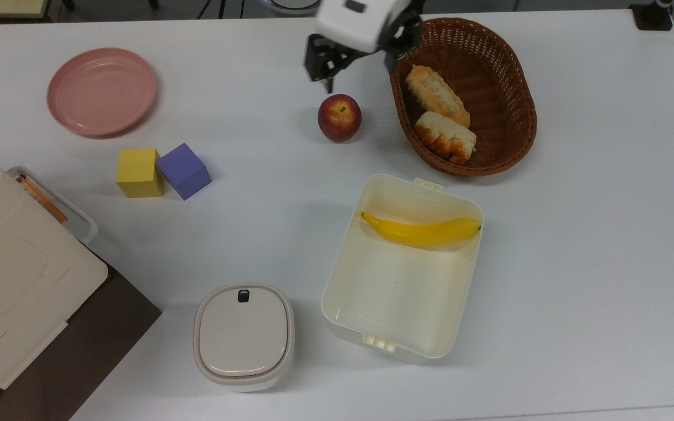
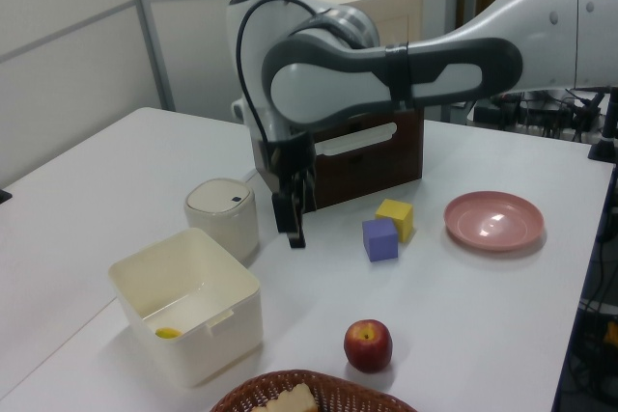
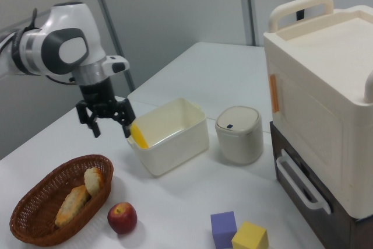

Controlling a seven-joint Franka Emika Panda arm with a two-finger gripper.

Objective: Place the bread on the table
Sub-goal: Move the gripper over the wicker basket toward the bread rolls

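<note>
Now we see bread point(image 1: 446, 137) in wicker basket point(image 1: 512, 70), long axis diagonal in top view; gripper point(image 3: 109, 124) wide open, empty.

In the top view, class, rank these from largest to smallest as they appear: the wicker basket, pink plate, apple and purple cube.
1. Wicker basket
2. Pink plate
3. Purple cube and apple: these look too similar in size to rank.

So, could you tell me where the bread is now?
In the top view, the bread lies in the brown basket, below the longer loaf, right of the apple.
</note>
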